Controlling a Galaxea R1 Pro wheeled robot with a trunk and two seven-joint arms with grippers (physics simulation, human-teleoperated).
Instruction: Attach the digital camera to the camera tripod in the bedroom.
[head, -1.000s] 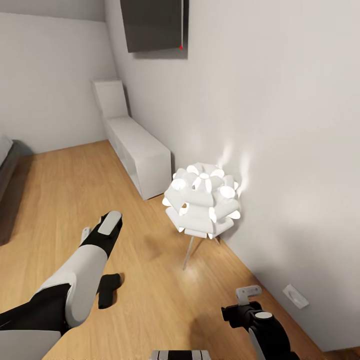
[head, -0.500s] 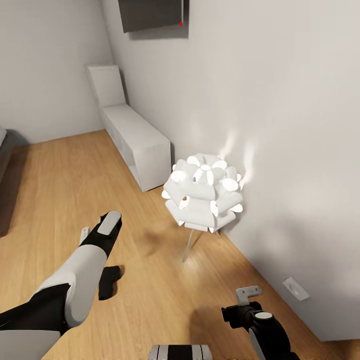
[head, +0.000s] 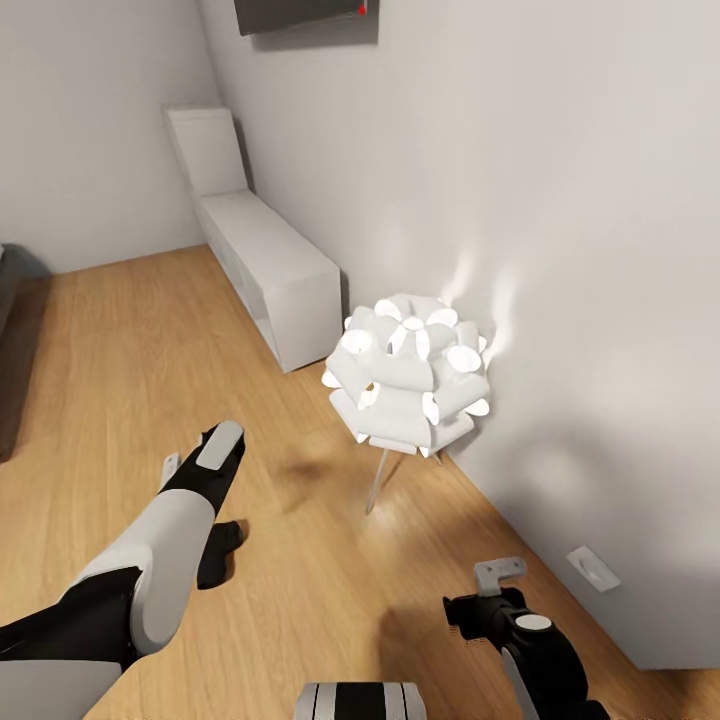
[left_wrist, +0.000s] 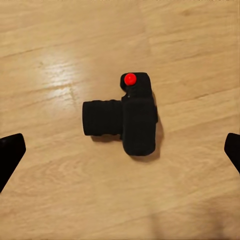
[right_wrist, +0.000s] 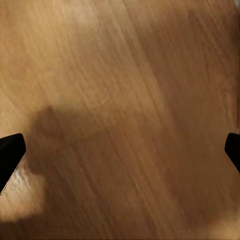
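The small black boxy digital camera (left_wrist: 131, 119) with its red button looks rigid and light, best pinched across the body beside the lens barrel, beneath the left gripper (left_wrist: 120, 150), whose jaws hang wide open and empty.

The floor (head: 120, 350) is light wood planking with visible grain and a satin sheen that carries a soft glare patch beside the digital camera (left_wrist: 125, 119), whose body and lens barrel are matt black, plastic-looking, with a glossy red button. The floor lamp (head: 408, 385) has smooth white translucent petals on thin metallic legs. The wall (head: 560, 200) is matt white, and the low cabinet (head: 268, 270) along it is smooth matt white.
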